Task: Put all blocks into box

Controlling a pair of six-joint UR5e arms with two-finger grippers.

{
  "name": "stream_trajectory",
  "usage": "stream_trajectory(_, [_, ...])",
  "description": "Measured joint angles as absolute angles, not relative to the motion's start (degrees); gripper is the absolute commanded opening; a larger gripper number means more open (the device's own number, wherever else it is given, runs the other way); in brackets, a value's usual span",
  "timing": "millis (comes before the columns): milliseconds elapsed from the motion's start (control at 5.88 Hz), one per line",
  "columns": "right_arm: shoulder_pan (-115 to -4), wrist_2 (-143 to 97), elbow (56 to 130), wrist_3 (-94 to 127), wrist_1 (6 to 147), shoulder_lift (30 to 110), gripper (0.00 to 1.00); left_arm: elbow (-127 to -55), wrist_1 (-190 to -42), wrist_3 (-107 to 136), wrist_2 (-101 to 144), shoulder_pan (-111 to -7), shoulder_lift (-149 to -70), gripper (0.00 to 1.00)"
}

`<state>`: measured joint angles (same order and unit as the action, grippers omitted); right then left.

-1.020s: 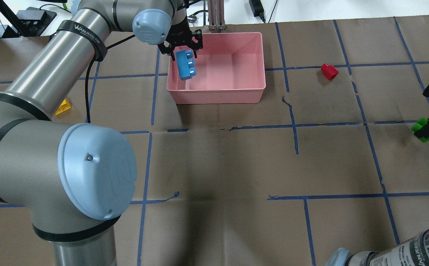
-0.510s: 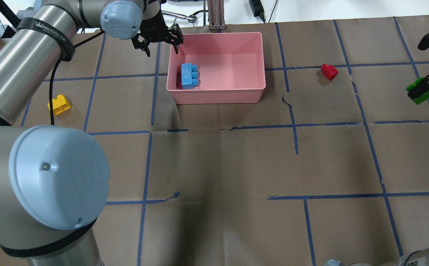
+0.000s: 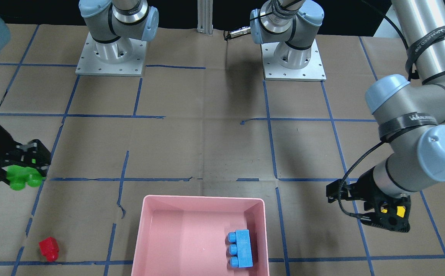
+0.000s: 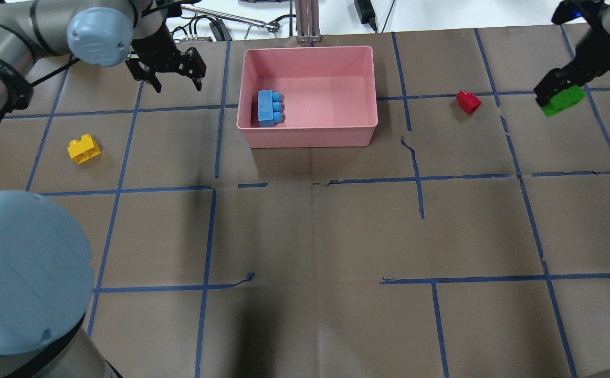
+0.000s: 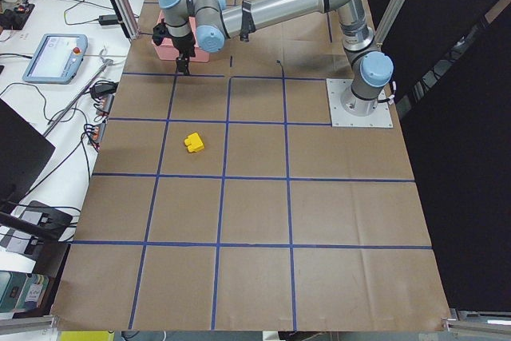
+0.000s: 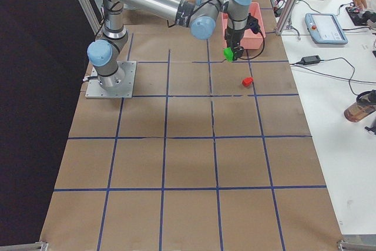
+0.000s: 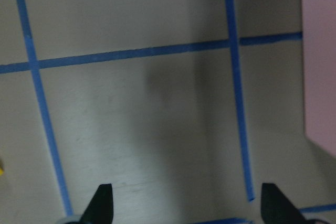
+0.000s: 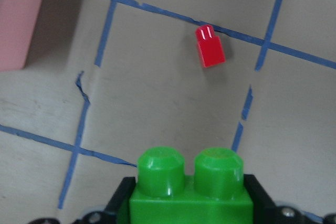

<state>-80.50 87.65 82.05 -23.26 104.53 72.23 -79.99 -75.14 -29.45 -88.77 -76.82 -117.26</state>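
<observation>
The light-blue block (image 4: 269, 108) lies inside the pink box (image 4: 310, 137) by its left wall; it also shows in the front view (image 3: 241, 248). My left gripper (image 4: 177, 86) is open and empty, to the left of the box, over bare table (image 7: 189, 203). The yellow block (image 4: 84, 149) lies on the table further left and nearer. My right gripper (image 4: 557, 88) is shut on the green block (image 4: 565, 101) and holds it above the table at the far right (image 8: 190, 187). The red block (image 4: 467, 101) lies on the table between that gripper and the box.
The table is covered in brown paper with blue tape grid lines. An aluminium post (image 4: 307, 21) stands just behind the box. Cables and a power brick (image 4: 364, 10) lie beyond the far edge. Both arm bases (image 3: 110, 50) are at the table's near side.
My left gripper opened and dropped the light-blue block into the box, then moved left away from it. My right gripper carried the green block toward the far side of the table.
</observation>
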Motion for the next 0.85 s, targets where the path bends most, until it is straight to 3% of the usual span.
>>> stream_trajectory(680, [-99.17,87.25,66.02,8.36,105.81,53.32,0.42,-83.83,-65.93,-79.65,-88.53,-62.4,-120.77,0.99])
stream_trajectory(850, [-100.32,86.52,64.36,10.95,107.19,49.16,0.56,-84.04,-61.63,-82.28,-88.59,-62.15,-123.08,0.99])
